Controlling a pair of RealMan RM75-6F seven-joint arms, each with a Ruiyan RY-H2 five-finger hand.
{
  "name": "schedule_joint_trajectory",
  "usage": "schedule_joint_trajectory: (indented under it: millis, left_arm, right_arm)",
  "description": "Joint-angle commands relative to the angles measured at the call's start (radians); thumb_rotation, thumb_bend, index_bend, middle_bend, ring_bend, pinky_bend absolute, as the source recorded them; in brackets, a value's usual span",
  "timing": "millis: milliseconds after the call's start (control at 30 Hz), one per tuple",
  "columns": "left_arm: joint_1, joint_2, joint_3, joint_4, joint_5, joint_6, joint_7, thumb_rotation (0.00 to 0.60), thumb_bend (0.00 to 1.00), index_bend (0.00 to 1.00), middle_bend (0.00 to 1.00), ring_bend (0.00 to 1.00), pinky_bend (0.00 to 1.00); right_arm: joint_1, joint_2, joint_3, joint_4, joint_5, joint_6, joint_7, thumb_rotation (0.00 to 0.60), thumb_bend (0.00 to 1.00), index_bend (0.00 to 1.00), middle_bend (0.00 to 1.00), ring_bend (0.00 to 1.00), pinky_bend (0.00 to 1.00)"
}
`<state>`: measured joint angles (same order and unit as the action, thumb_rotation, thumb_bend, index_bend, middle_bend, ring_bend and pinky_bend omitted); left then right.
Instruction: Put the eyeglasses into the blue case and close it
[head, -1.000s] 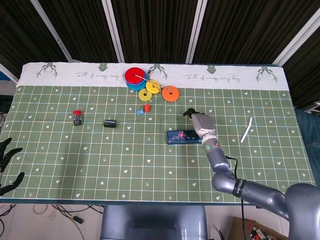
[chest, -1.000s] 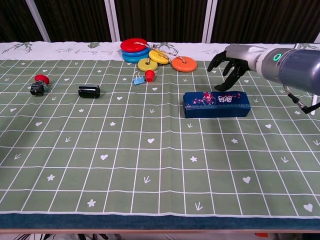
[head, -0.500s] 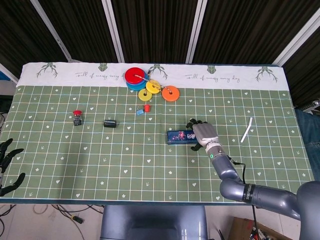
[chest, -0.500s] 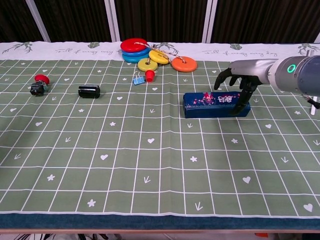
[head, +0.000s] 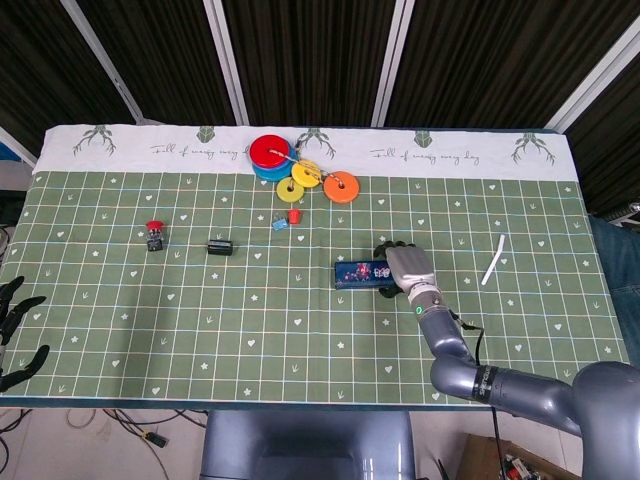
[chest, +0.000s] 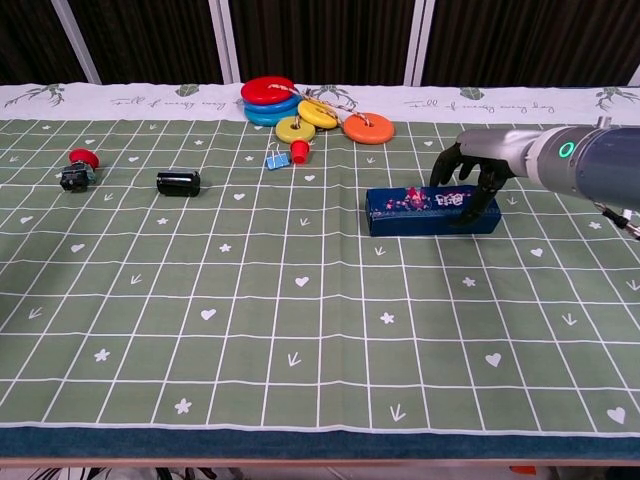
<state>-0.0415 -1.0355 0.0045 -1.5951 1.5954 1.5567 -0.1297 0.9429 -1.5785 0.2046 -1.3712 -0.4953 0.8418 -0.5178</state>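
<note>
The blue case (head: 358, 273) (chest: 420, 211), printed with a floral pattern, lies shut on the green mat right of centre. My right hand (head: 410, 267) (chest: 472, 178) sits over its right end, fingers curled down around the top and sides, gripping it. No eyeglasses show in either view. My left hand (head: 18, 335) hangs off the table's near left edge with its fingers apart and nothing in them; only the head view shows it.
A stack of coloured rings (head: 292, 166) (chest: 300, 110) lies at the back centre. A blue clip (chest: 275, 160) and a red peg (chest: 299, 150) sit just in front. A black cylinder (chest: 178, 182) and a red-topped button (chest: 78, 168) are at left. A white strip (head: 493, 260) lies right.
My right hand came down from above and behind the case onto its right end, and its fingers closed around it. The case and left hand stayed put.
</note>
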Motion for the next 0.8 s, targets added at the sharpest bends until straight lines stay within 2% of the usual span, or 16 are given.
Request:
schedule_joint_trajectory:
  millis: [33,800]
  left_arm:
    - [-0.001,0.000,0.001,0.000,0.002,-0.001,0.000,0.600,0.31,0.20,0.00,0.00,0.00]
    - [-0.001,0.001,0.001,0.002,0.002,0.000,0.002,0.600,0.31,0.20,0.00,0.00,0.00]
  right_arm:
    - [-0.002,-0.002,0.004,0.001,-0.005,0.005,0.009,0.600,0.36,0.32,0.25,0.20,0.21]
    - [0.007,0.003,-0.006,-0.006,0.021,0.012,-0.003,0.600,0.39,0.39,0.35,0.20,0.21]
